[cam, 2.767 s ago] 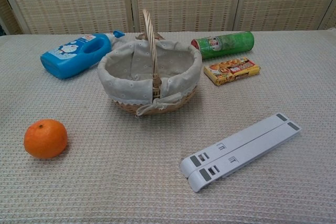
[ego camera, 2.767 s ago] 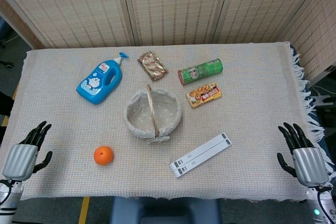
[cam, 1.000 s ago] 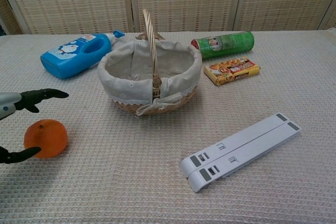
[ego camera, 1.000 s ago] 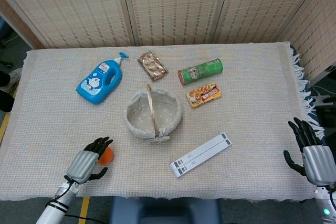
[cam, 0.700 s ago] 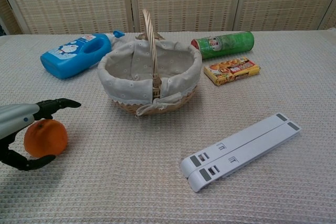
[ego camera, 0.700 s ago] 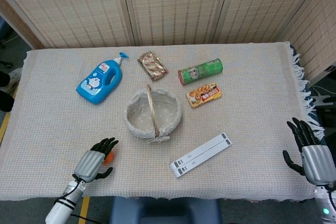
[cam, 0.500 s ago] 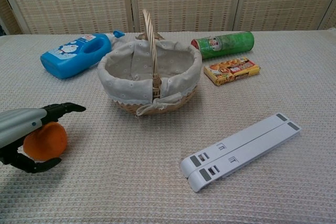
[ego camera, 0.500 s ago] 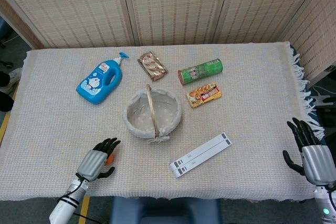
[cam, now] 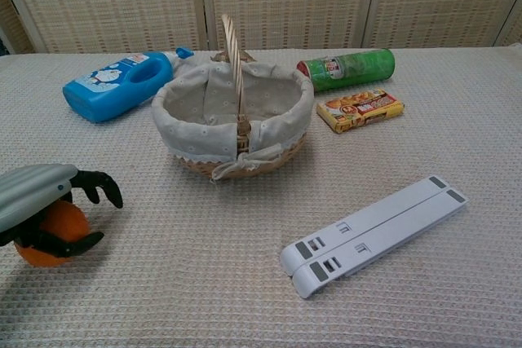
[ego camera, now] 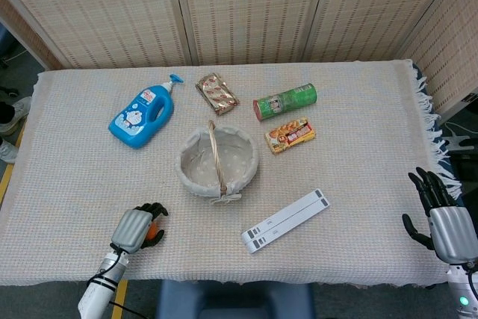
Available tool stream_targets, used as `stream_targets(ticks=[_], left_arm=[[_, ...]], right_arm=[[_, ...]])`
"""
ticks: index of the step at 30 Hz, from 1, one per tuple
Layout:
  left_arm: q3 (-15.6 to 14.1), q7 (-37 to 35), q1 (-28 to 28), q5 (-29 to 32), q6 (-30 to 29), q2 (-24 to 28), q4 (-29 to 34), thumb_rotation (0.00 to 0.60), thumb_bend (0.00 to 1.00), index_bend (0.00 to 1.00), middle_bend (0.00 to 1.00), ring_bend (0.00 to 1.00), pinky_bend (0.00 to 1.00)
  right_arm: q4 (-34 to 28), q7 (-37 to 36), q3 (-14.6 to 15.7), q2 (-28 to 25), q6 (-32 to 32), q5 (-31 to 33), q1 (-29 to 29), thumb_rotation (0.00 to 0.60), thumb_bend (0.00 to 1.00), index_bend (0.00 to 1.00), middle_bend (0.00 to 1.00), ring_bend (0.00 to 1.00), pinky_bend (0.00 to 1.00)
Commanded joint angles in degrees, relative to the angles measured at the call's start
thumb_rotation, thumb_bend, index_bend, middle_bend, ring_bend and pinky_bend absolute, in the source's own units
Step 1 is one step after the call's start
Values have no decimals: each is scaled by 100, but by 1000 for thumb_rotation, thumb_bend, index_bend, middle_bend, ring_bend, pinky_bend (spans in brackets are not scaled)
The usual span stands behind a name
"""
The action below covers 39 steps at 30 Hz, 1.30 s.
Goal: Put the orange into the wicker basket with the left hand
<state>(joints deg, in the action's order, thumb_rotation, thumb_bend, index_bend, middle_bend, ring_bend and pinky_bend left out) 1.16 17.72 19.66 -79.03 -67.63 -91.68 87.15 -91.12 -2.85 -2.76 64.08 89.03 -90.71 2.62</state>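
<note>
The orange (cam: 55,232) sits on the cloth at the front left, mostly covered from above by my left hand (cam: 45,201), whose fingers curl down around it. From the head camera only a sliver of the orange (ego camera: 154,230) shows beside that left hand (ego camera: 136,229). The wicker basket (ego camera: 190,178) with a pale cloth lining and an upright handle stands at the table's middle, behind and to the right of the orange; its rim (cam: 170,95) shows in the chest view too. My right hand (ego camera: 441,225) hangs off the front right edge, fingers spread, holding nothing.
A white folding stand (ego camera: 285,220) lies right of the basket near the front. Behind the basket are a blue bottle (ego camera: 141,116), a brown snack packet (ego camera: 216,93), a green can (ego camera: 284,101) and a small snack box (ego camera: 290,134). Woven screens close the back.
My left hand came in from the table's left edge to the orange, settled over it, and its fingers have curled around the fruit. The right hand has barely shifted.
</note>
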Motion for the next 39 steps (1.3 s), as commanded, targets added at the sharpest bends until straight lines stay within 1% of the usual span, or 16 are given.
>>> stream_targets(ticks=[1,5,9,11,13,16,19,20,23,26,29,30,31,33,35,39], left_arm=[[5,-45,-8,-22,-31,23,22,600,391,364,303,305,700],[42,-95,0,-115,-144,17,-13,600,392,372,318,322,725],[239,-8,91,-352,-408,132,58,600,391,374,326,331,732],[462,204,186,-463,-599,259,137,600,391,374,327,331,733],[782,352,344,-528,-729,408,271,600,393,374,328,331,733],[1197,465,630,-513,-706,532,329,600,393,375,327,332,733],[1544,586,1006,-396,-499,454,105,600,392,374,328,332,734],[1650,608,1169,-329,-377,383,-27,600,392,375,329,331,734],[1805,640,1509,-132,-82,179,-271,600,392,375,332,331,733],[1888,638,1757,-32,19,-87,-462,600,393,375,333,331,734],[1904,659,1819,9,36,-168,-511,600,392,375,333,331,734],[1922,677,1917,52,70,-293,-569,600,392,375,333,331,734],[1955,686,2131,80,211,-543,-697,600,391,375,333,332,734],[2041,711,2365,182,222,-938,-1067,600,391,374,333,331,733],[2082,718,2521,245,200,-1208,-1332,600,391,374,332,331,734],[2195,665,2717,389,110,-1566,-1591,600,389,374,333,334,764]], right_arm=[[0,-3,2,2,-1,-6,2,600,302,49,0,0,347],[-1,-5,4,4,7,-8,-1,600,302,49,0,0,347],[-4,-10,5,-2,3,-2,-1,600,302,49,0,0,347],[-13,-21,12,-14,-19,3,4,600,302,49,0,0,347],[-18,-19,20,-22,-23,-8,5,600,302,49,0,0,347],[-14,-20,35,-18,0,-43,-3,600,302,49,0,0,347],[-14,-22,47,-21,2,-57,-7,600,302,50,0,0,347],[-15,-22,50,-24,3,-61,-8,600,302,50,0,0,347],[-14,-36,50,-29,7,-65,-8,600,302,50,0,0,347],[-10,-75,47,-42,8,-63,-6,600,303,51,0,0,347],[-12,-90,46,-48,8,-61,-6,600,302,51,0,0,347],[-14,-111,45,-57,7,-58,-6,600,302,51,0,0,347],[-19,-152,53,-76,1,-70,-3,600,303,51,0,0,347],[-17,-203,73,-108,-15,-95,2,600,302,51,0,0,347],[-13,-227,84,-131,-44,-105,14,600,302,51,0,0,347],[-8,-280,79,-156,-112,-73,45,600,302,52,0,0,347]])
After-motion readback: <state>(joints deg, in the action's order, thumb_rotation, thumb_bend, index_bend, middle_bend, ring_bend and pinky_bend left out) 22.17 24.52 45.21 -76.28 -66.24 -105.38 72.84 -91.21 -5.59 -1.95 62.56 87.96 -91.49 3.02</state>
